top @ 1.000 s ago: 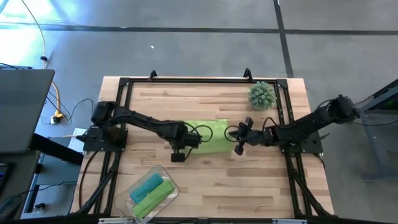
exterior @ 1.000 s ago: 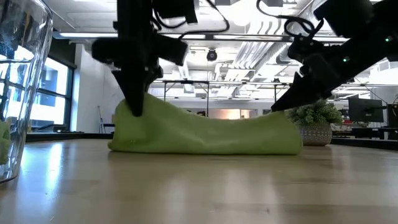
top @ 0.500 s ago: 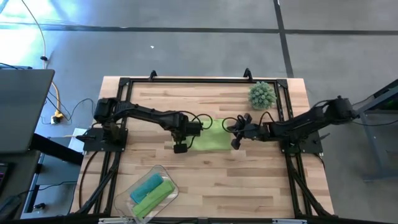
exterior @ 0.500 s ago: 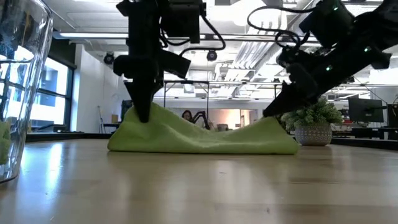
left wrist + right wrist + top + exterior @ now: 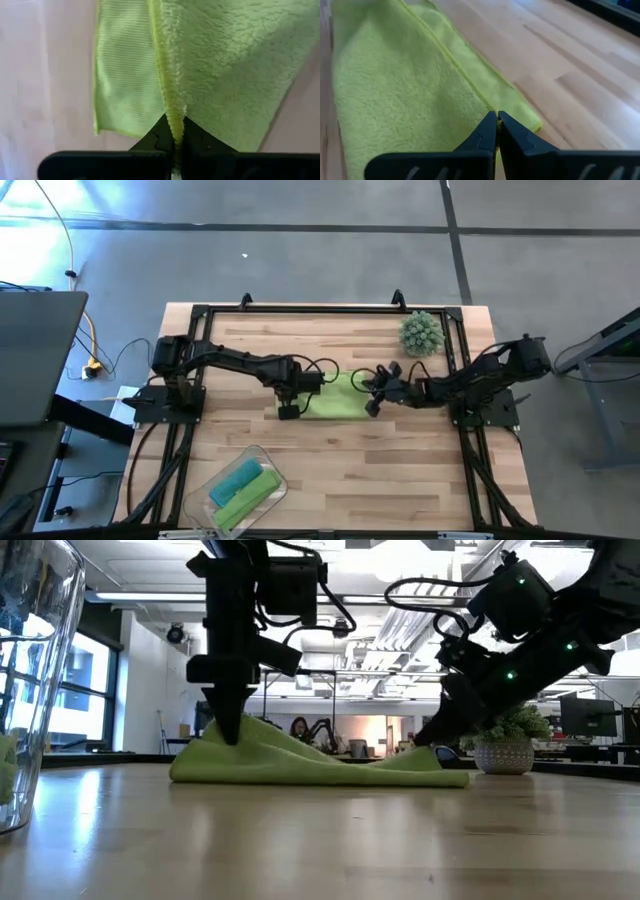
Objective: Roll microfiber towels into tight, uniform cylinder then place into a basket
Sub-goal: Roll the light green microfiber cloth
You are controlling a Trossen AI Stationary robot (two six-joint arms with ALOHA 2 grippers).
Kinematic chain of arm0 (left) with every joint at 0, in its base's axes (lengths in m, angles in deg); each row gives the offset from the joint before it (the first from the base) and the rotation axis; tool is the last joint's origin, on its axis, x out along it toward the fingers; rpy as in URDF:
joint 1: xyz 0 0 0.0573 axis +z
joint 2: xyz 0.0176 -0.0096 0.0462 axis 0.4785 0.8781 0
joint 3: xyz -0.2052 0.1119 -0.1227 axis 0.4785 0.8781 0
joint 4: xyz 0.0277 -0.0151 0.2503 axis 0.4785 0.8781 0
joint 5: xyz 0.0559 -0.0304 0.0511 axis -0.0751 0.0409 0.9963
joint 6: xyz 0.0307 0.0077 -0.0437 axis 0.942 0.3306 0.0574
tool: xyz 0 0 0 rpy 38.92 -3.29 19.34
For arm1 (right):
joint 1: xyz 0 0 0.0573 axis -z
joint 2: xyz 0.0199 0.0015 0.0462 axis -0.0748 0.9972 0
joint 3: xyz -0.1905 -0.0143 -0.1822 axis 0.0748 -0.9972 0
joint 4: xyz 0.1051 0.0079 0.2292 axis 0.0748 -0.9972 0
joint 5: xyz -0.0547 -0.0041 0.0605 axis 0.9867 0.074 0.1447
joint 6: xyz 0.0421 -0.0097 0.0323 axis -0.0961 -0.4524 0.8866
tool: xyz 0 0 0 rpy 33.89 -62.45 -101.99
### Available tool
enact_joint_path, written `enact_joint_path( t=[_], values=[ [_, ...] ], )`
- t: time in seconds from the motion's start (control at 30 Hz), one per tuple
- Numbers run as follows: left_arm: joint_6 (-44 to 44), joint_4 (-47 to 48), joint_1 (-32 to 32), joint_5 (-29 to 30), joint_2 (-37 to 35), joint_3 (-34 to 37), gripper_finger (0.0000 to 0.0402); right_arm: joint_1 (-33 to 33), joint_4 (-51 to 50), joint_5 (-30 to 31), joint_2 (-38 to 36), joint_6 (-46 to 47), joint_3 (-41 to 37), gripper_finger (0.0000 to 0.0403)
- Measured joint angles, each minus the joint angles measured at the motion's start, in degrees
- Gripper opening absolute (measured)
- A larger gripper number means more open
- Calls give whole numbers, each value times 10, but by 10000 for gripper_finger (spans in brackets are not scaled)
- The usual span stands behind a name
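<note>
A lime green microfiber towel [image 5: 335, 394] lies on the wooden table's middle, between my two grippers. My left gripper [image 5: 288, 410] is shut on its left end, my right gripper [image 5: 370, 407] on its right end. In the low view the left end stands raised under the left gripper [image 5: 230, 733]. The towel sags to the table toward the right gripper [image 5: 425, 743]. The clear basket [image 5: 258, 451] at the near left holds a rolled teal towel [image 5: 236, 477] and a rolled green one [image 5: 245, 498]. My left gripper pinches the towel's hemmed edge [image 5: 172, 117] between its two fingers, from above, pointing down. That end is lifted a little; the cloth falls away on both sides of the hem and the rest lies on the table. My right gripper pinches the towel's edge [image 5: 482, 107] at its right end. The fingers slant down from the table's right. That end sits low, at the table, above a lower layer of cloth.
A spiky grey-green ball [image 5: 421, 332] in a small pot stands at the far right. The black frame rail [image 5: 300, 310] runs along the table's far side. Bare wood [image 5: 400, 480] lies near the front right.
Both grippers have gone toward the table's far edge and down, still shut on the towel's edge. They carried the near edge over the rest of the cloth, so the towel is now narrower from near to far, and its raised ridge has sunk, most at the right end.
</note>
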Motion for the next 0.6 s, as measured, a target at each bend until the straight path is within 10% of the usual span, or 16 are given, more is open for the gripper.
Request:
enact_joint_path(
  t=[0.6],
  values=[
    [0,-24,45,3,0,0,0,43,36,2,0,-48,0,0]
  ],
)
